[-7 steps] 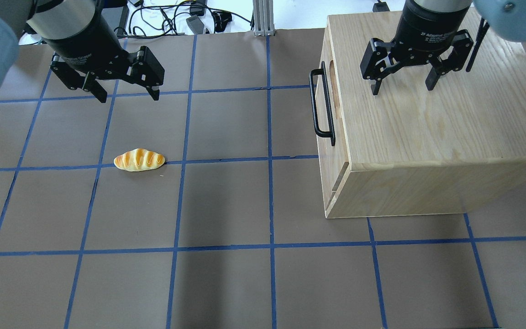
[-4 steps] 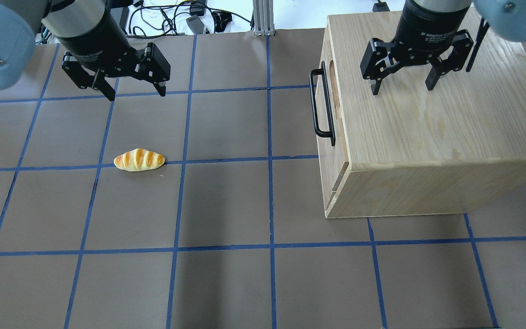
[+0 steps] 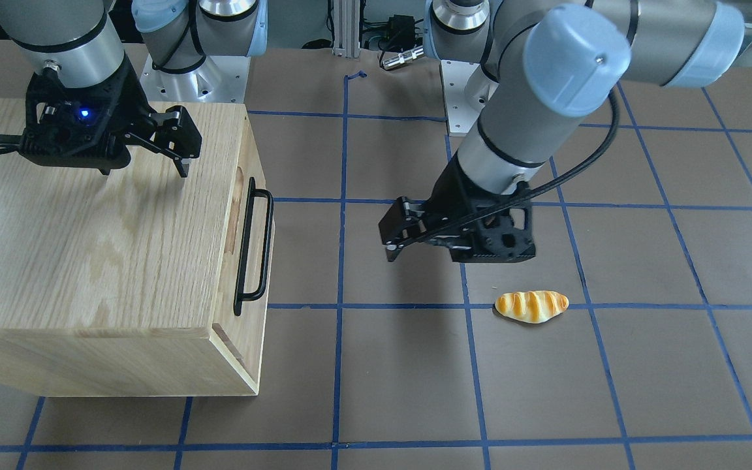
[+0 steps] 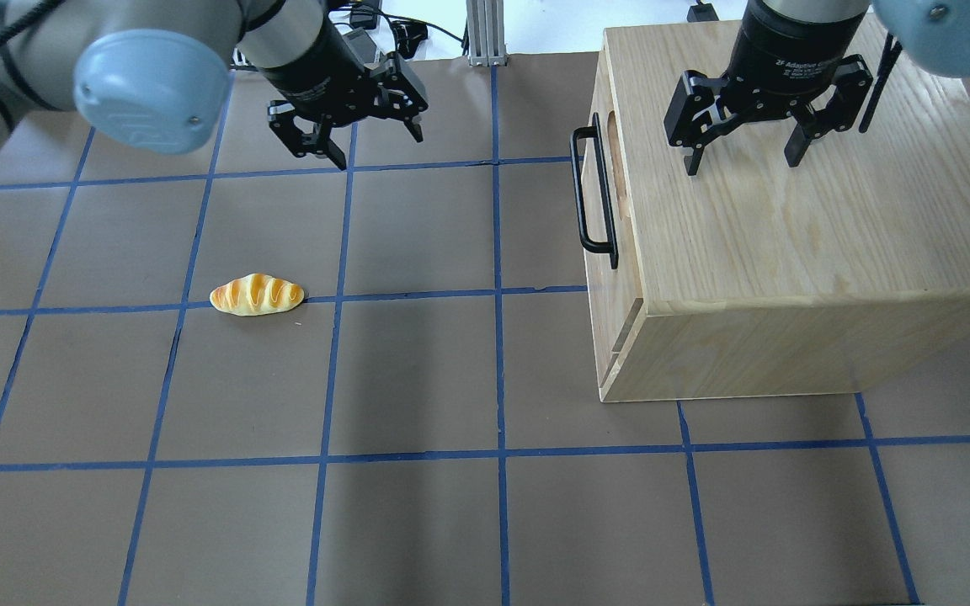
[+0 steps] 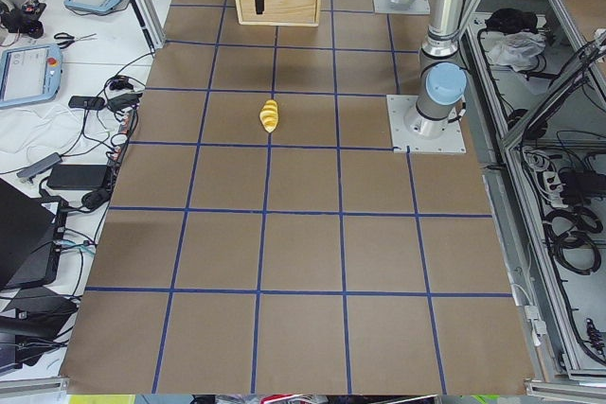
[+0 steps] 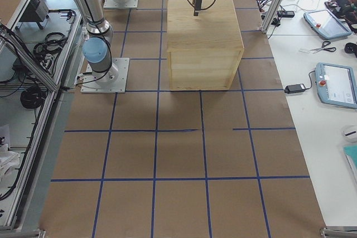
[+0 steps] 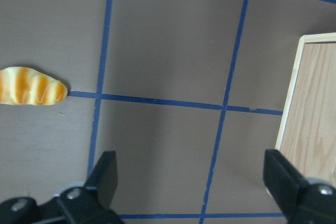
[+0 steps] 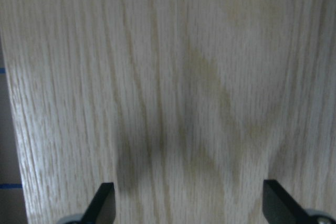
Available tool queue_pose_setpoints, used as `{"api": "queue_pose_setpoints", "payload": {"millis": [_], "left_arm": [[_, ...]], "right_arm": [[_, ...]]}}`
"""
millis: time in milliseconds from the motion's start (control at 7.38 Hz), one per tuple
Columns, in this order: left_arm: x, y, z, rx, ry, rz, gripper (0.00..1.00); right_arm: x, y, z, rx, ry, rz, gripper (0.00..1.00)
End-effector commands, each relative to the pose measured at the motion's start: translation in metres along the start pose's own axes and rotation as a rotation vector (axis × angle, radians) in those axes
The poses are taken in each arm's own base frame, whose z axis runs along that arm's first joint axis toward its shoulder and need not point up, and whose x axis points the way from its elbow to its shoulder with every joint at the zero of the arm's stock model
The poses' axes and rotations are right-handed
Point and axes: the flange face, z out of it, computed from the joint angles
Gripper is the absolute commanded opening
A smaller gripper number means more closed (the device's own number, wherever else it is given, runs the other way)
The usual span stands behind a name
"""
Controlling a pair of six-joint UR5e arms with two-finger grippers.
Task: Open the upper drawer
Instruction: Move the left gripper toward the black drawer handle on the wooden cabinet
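The upper drawer (image 4: 604, 220) sits shut in the front of the oak cabinet (image 4: 788, 244), its front flush with the box. Its long black bar handle (image 4: 593, 195) faces the table's middle and also shows in the front-facing view (image 3: 252, 245). My left gripper (image 4: 377, 147) is open and empty above the table, well left of the handle; it also shows in the front-facing view (image 3: 392, 251). My right gripper (image 4: 742, 164) is open and empty just above the cabinet top (image 8: 184, 77), and shows in the front-facing view too (image 3: 145, 171).
A toy bread roll (image 4: 257, 295) lies on the brown mat left of centre, and shows in the left wrist view (image 7: 31, 86). The cabinet's edge (image 7: 310, 114) is at the right of that view. Cables lie beyond the table's far edge.
My left gripper has moved right, toward the cabinet, and a little farther back. The right gripper, the drawer and the bread roll have not moved.
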Motion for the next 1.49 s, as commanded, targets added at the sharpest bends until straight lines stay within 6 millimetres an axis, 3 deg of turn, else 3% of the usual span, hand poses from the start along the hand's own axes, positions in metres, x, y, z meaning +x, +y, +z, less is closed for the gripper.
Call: {"api": "queue_pose_setpoints", "payload": {"millis": [0,814,1356], "left_arm": [[0.065,0.024,0.03,-0.043,0.175,0.029,1.0],[0.106,0.044,0.08,-0.084,0.204,0.028,1.0],[0.109,0.048,0.085,-0.083,0.192,0.054,1.0]], "right_arm": [[0.0,0.0,0.0,0.001,0.0,0.0,1.0],[0.001,0.0,0.0,-0.001,0.0,0.0,1.0],[0.0,0.0,0.0,0.001,0.0,-0.001,1.0]]}}
